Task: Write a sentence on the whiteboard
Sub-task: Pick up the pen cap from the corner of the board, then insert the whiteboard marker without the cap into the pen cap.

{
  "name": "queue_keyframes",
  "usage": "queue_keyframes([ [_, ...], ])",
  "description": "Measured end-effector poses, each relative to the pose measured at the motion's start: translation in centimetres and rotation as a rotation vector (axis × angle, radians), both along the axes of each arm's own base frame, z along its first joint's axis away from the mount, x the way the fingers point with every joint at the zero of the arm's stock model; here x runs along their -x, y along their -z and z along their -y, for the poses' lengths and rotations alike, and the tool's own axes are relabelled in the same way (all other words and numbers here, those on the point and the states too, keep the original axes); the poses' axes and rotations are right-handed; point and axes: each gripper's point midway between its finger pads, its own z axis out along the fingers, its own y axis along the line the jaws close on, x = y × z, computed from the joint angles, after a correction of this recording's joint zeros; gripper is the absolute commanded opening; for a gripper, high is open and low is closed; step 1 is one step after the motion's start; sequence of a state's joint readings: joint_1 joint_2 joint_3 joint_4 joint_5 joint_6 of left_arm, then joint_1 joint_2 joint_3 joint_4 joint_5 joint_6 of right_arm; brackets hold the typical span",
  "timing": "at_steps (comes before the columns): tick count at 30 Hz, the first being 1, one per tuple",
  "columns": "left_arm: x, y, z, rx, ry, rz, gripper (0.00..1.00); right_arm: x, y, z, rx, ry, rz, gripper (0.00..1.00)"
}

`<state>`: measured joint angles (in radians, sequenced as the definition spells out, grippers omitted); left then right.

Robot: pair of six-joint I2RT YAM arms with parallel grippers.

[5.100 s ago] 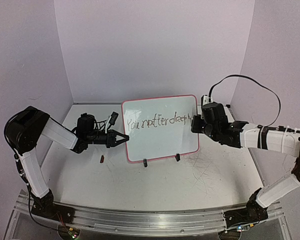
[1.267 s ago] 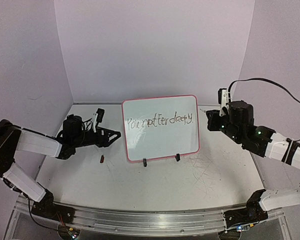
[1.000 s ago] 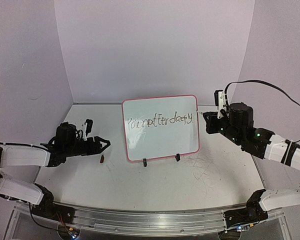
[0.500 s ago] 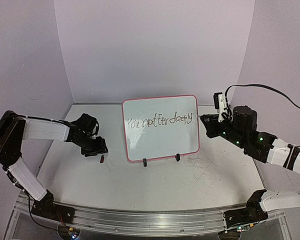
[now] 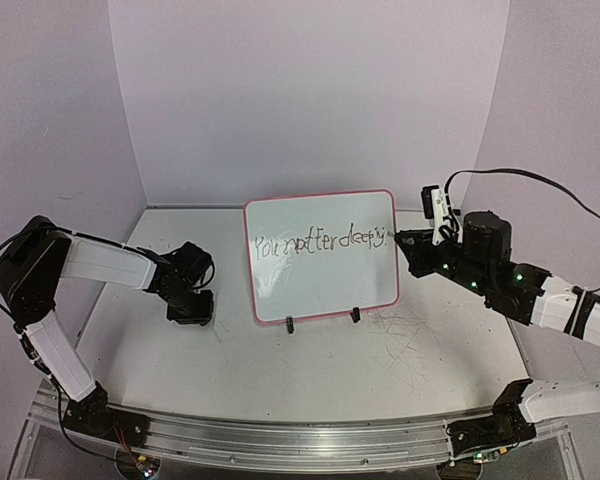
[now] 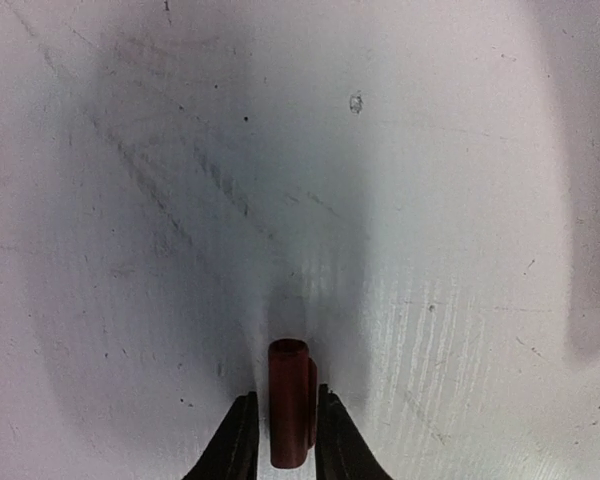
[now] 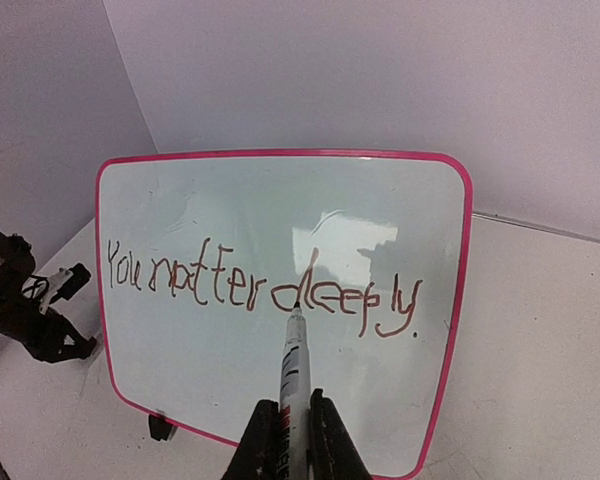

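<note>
The sentence [image 7: 260, 285] runs across the whiteboard [image 5: 325, 280], which stands upright at the centre of the table [image 5: 280, 370]. At its 3 o'clock the right end effector [image 7: 290, 410] pinches the marker [image 7: 292, 360]. At 9 o'clock the left end effector [image 6: 285, 400] is closing around the red marker cap [image 6: 288, 365]. Recapping seems next: lift straight, grip square, open end unobstructed.

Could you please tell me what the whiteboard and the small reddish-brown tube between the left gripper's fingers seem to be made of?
Whiteboard: glossy white coated panel, given the glare on it; its pink rim looks like plastic. Tube: smooth, opaque, faintly shiny, so probably moulded plastic.
</note>
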<state>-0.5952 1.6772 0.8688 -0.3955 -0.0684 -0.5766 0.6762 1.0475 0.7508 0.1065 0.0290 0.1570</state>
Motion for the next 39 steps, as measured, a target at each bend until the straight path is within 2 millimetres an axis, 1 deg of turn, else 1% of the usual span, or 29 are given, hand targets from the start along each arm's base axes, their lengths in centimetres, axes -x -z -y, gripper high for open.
queue_keyframes([
  [4, -0.2, -0.1, -0.3, -0.039, 0.0, 0.029, 0.07, -0.1, 0.6, -0.3, 0.009, -0.01, -0.015, 0.0],
  [7, -0.4, -0.7, -0.5, -0.05, -0.004, 0.06, 0.04, 0.0, 0.5, -0.5, 0.005, -0.023, -0.017, 0.0],
  [9, -0.2, -1.4, -0.8, -0.05, -0.007, 0.079, 0.04, 0.0, 0.2, -0.7, -0.001, -0.029, -0.013, 0.0],
  [11, -0.2, -2.7, -0.9, -0.031, -0.001, 0.112, 0.04, 0.0, -0.3, -1.0, -0.01, -0.042, -0.01, 0.0],
  [13, -0.3, -5.1, -0.6, 0.006, 0.017, 0.176, 0.04, -0.1, -0.8, -1.5, -0.021, -0.061, -0.009, 0.0],
  [15, -0.6, -8.3, 0.1, 0.061, 0.053, 0.262, 0.05, -0.3, -1.5, -2.4, -0.035, -0.096, -0.013, 0.0],
  [16, -0.6, -10.3, 0.7, 0.101, 0.084, 0.317, 0.06, -0.3, -1.8, -3.0, -0.042, -0.119, -0.019, 0.0],
  [18, -0.5, -14.5, 2.3, 0.196, 0.168, 0.447, 0.06, -0.3, -2.3, -4.3, -0.057, -0.174, -0.036, 0.0],
  [20, 0.2, -18.4, 4.1, 0.284, 0.273, 0.58, 0.05, -0.1, -2.9, -5.6, -0.073, -0.24, -0.06, 0.0],
  [21, 0.8, -20.1, 5.1, 0.315, 0.345, 0.651, 0.04, 0.0, -3.1, -6.3, -0.083, -0.272, -0.071, 0.0],
  [23, 2.1, -22.2, 7.0, 0.345, 0.479, 0.768, 0.03, 0.3, -3.8, -7.7, -0.111, -0.34, -0.1, 0.0],
  [24, 2.7, -22.7, 7.9, 0.348, 0.543, 0.814, 0.03, 0.5, -4.2, -8.4, -0.129, -0.378, -0.118, 0.0],
  [26, 3.7, -22.9, 9.3, 0.33, 0.662, 0.873, 0.02, 0.9, -4.6, -9.7, -0.163, -0.439, -0.154, 0.0],
  [29, 4.2, -22.9, 10.7, 0.277, 0.795, 0.945, 0.0, 1.2, -4.7, -11.7, -0.207, -0.521, -0.227, 0.0],
  [34, 4.8, -22.5, 12.1, 0.191, 0.934, 1.015, 0.0, 1.6, -3.2, -14.7, -0.213, -0.599, -0.363, 0.0],
  [39, 6.3, -22.6, 13.5, 0.127, 1.029, 1.075, 0.0, 2.9, -1.7, -16.5, -0.198, -0.656, -0.464, 0.0],
])
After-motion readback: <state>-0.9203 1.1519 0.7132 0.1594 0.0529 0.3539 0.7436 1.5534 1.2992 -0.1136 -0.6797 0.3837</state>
